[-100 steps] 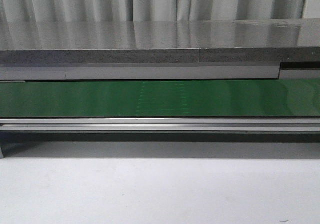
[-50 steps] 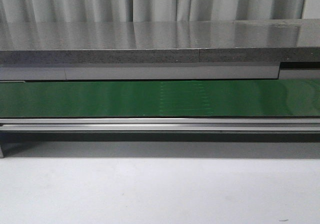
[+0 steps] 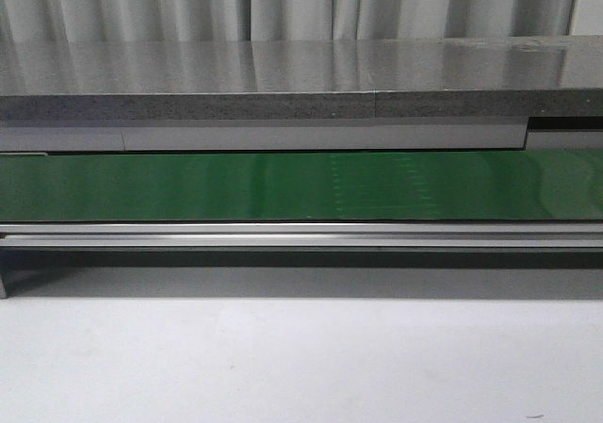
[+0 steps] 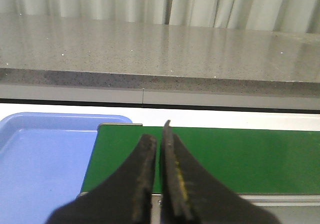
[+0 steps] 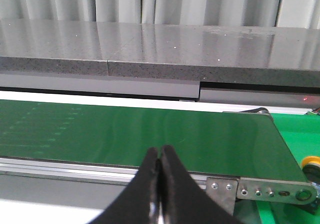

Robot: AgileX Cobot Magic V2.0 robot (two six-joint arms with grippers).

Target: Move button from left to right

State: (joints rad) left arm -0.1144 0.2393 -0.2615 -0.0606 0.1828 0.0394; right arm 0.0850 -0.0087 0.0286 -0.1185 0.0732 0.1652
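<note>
Green is the colour of the long belt (image 3: 283,186) that runs across the front view, with a shiny metal rail (image 3: 301,235) along its near edge. Behind it is a grey speckled stone counter (image 3: 283,74), and behind that hang pale curtains (image 3: 283,4). In front lies a plain white table (image 3: 283,357).

A small bit of a round yellow cap (image 5: 311,162) peeks in at the edge of the right wrist view. It sits on a bright green surface (image 5: 295,134) just past the end of the belt, beside the metal end bracket (image 5: 270,190). It may be the button, but too little shows to be sure. It is off to the side of the right gripper (image 5: 160,151) and well apart from it, not between the fingers.

The right gripper points forward over the belt's near rail. Its two black fingers are pressed together at the tips, with nothing between them.

The left gripper (image 4: 157,134) also points forward, over the other end of the belt. Its black fingers are nearly together, with only a thin slit between them, and they hold nothing. Beside that end of the belt sits a light blue tray (image 4: 45,159).

Neither arm shows in the front view.
</note>
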